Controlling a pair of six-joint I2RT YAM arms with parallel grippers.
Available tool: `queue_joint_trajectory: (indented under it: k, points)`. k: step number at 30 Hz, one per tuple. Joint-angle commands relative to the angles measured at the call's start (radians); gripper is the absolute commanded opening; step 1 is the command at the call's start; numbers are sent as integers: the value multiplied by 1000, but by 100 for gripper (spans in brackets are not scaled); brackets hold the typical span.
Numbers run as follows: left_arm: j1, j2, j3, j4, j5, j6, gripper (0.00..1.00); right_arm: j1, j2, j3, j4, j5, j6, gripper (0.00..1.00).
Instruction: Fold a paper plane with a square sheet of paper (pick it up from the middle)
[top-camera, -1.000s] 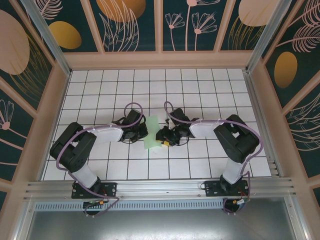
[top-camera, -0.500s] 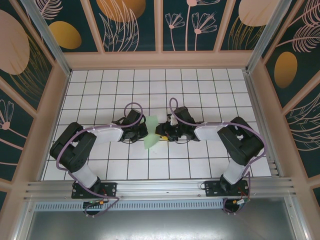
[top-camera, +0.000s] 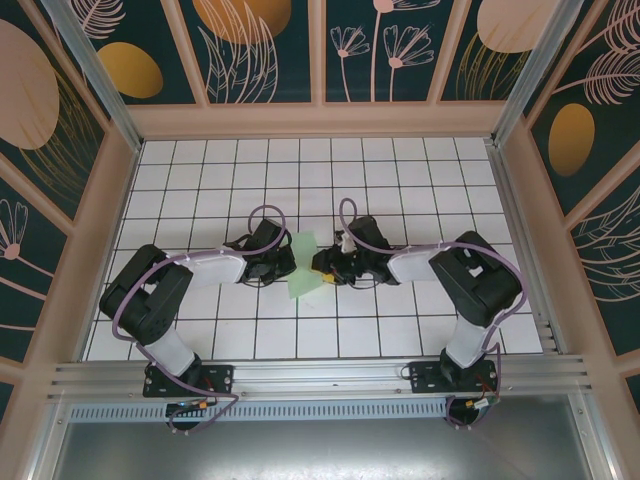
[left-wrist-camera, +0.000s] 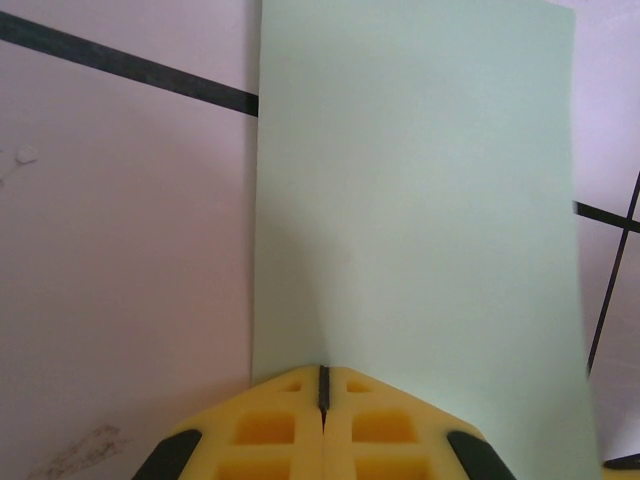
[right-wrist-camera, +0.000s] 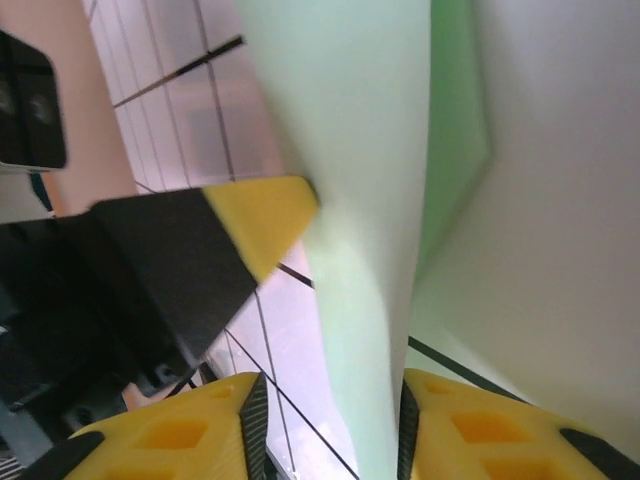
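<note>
The square sheet of paper (top-camera: 305, 266) is pale mint green, folded over and held up off the tiles at the table's middle. My left gripper (top-camera: 291, 263) is shut on its near edge; in the left wrist view the paper (left-wrist-camera: 420, 200) rises straight out of the closed yellow fingertips (left-wrist-camera: 300, 400) of the left gripper (left-wrist-camera: 322, 385). My right gripper (top-camera: 322, 268) faces it from the right and stands open. In the right wrist view the paper (right-wrist-camera: 365, 250) hangs edge-on between the two fingers of the right gripper (right-wrist-camera: 330, 420), close to the right pad (right-wrist-camera: 470, 420).
White grid tiles (top-camera: 400, 190) stretch out on all sides of the two arms. Patterned walls (top-camera: 320, 60) enclose the back and sides. The left gripper's yellow fingertip (right-wrist-camera: 255, 220) sits close in front of the right wrist camera.
The right gripper has moved up, bringing its open fingers around the sheet's free edge. The sheet has turned more edge-on. The left gripper has kept its hold.
</note>
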Motion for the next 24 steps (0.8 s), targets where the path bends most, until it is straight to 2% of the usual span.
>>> queue_joint_trajectory:
  k: [1, 9, 15, 18, 22, 24]
  points:
    - [1, 53, -44, -102, -30, -13, 0, -9, -58, -29, -54, -7, 25, 35]
    - [1, 52, -45, -86, -21, -13, 0, -10, -95, -77, -62, -19, 69, 20]
    - [1, 22, -42, -82, -17, -12, 0, -6, -85, -66, -87, -25, 70, 18]
    - [2, 19, -46, -78, -15, -13, 0, -2, -81, -64, -86, -26, 75, 14]
    - [1, -5, -38, -62, -9, -5, 0, -2, -86, -59, -92, -23, 74, 2]
    - [2, -40, -27, -31, -1, 10, 0, -2, -92, -51, -113, -12, 66, 0]
